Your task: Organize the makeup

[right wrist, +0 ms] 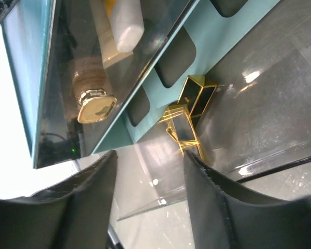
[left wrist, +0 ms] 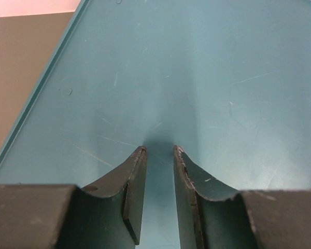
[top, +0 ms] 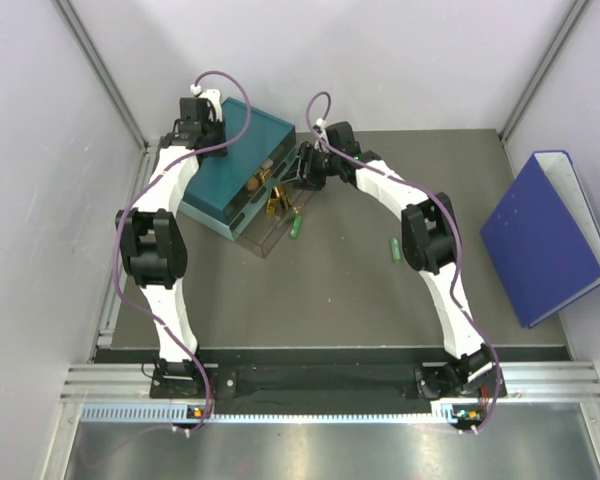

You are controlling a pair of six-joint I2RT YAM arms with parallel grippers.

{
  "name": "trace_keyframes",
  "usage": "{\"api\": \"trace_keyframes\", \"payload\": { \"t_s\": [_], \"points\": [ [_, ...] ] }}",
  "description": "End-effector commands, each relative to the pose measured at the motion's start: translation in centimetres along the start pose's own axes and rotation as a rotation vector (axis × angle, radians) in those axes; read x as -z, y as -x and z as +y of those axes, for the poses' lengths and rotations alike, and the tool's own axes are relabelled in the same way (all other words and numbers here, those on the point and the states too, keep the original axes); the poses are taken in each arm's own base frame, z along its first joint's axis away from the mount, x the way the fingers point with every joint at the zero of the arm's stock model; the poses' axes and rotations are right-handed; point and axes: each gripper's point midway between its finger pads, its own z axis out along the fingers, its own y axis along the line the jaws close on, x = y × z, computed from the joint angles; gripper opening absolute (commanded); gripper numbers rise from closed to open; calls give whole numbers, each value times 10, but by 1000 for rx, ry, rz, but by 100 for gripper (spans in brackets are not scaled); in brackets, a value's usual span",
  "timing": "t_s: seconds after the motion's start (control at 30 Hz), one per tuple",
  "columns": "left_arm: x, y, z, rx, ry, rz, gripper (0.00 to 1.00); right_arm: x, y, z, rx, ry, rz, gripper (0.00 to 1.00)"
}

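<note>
The teal drawer box (top: pixel 242 140) stands at the back left with its lower clear drawer (top: pixel 265 230) pulled out. The upper drawer holds a tan bottle with a gold cap (right wrist: pixel 93 98) and a white-capped tube (right wrist: pixel 125 21). The lower drawer holds a black and gold lipstick (right wrist: pixel 197 96) and a second gold-edged stick (right wrist: pixel 181 129). Two green tubes (top: pixel 298 225) (top: pixel 393 246) lie on the table. My right gripper (right wrist: pixel 150 155) (top: pixel 298 172) is open and empty above the lower drawer's front. My left gripper (left wrist: pixel 159 149) (top: pixel 202 128) rests over the box's top (left wrist: pixel 197 78), its jaws slightly apart and empty.
A big blue binder (top: pixel 545 235) lies at the right of the table. Grey walls close in the left, back and right sides. The dark tabletop (top: pixel 360 300) stretches between the drawers and the arm bases.
</note>
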Motion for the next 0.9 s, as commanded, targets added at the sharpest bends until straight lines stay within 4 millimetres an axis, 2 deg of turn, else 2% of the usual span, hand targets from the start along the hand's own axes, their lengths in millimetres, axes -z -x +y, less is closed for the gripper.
{"api": "trace_keyframes", "payload": {
  "t_s": [0.0,0.03,0.13,0.2,0.3,0.33,0.37,0.43,0.47,0.53,0.63,0.67,0.73,0.77,0.83,0.87],
  "points": [
    [-9,-156,-11,14,-34,515,33,2,10,27,62,49,-32,58],
    [-9,-157,-11,14,-35,516,33,2,11,26,68,40,-36,63],
    [-9,-156,-10,13,-33,516,32,15,18,27,99,7,-61,67],
    [-9,-156,-11,14,-34,515,32,36,21,26,143,-44,-76,68],
    [-9,-156,-11,21,-34,513,33,72,23,5,211,-195,-91,68],
    [-9,-156,-11,22,-36,514,33,83,26,-4,233,-267,-107,69],
    [-10,-156,-13,23,-39,514,33,103,18,-18,269,-344,-75,69],
    [-10,-158,-13,24,-42,518,33,125,16,-41,297,-473,-72,69],
    [-10,-159,-13,25,-43,518,33,143,6,-56,308,-536,-38,69],
    [-11,-161,-12,24,-41,524,33,165,0,-76,315,-640,-26,69],
    [-13,-166,-13,21,-42,535,33,204,-19,-100,303,-769,-6,67],
    [-13,-167,-13,22,-45,537,33,211,-36,-115,290,-813,35,67],
    [-14,-167,-14,25,-49,535,33,226,-50,-130,286,-892,68,66],
    [-14,-167,-15,27,-55,537,33,231,-65,-139,277,-917,103,66],
    [-16,-166,-16,28,-61,533,33,241,-77,-147,269,-955,127,65],
    [-16,-167,-16,28,-60,536,33,244,-89,-156,257,-976,155,65]
  ]
}}
